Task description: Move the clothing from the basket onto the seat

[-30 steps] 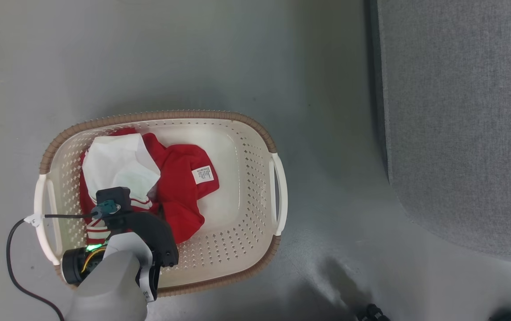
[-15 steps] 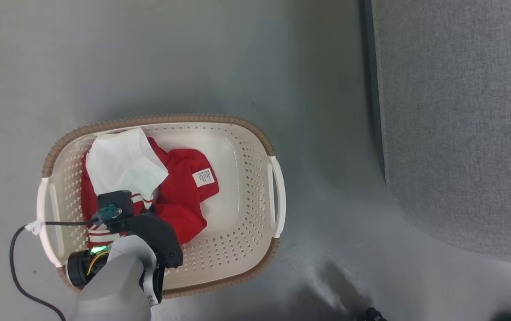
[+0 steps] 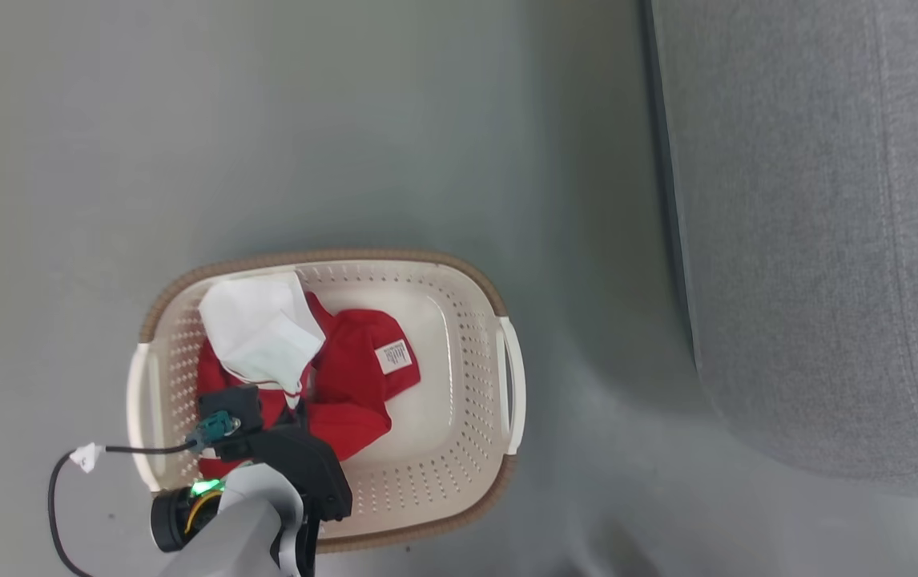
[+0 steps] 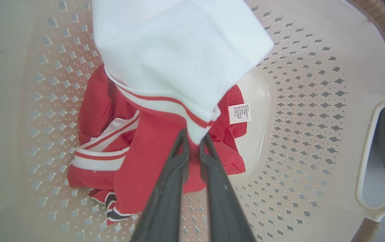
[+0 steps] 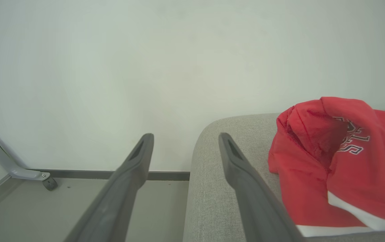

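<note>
**Left gripper** (image 4: 194,137): the two long dark fingers are drawn almost together and pinch a fold of the soft red-and-white garment (image 4: 175,50) at its striped white hem. The white panel fans out above the pinch. The red body, with its care label (image 4: 239,113), trails below onto the basket bottom.

**Location of clothing:** the gripped bundle lies inside the oval cream-white perforated plastic basket (image 3: 459,449) with a brown rim, in the half on the robot's left. A second, lettered red garment (image 5: 347,161) already lies on the seat.

**Right gripper** (image 5: 184,136): fingers spread wide with nothing between them, pointing past the rounded corner of the seat.

**Governing relation:** the large grey woven upholstered seat (image 3: 811,240) lies to the robot's right of the basket, well apart from it, with bare grey floor (image 3: 587,200) between. The basket's long axis runs left to right in the head view, pointing toward the seat, whose front edge runs up and down that view. The right arm is the nearer to the seat, but the left arm holds the load.

**Arm pose:** the pale left forearm enters at the lower edge of the head view and crosses the near rim, with the wrist turned downward into the basket.

**Assessment:** the next move calls for a lift clear of the rim, then a long carry rightward. The trailing red fabric may snag on the rim.
</note>
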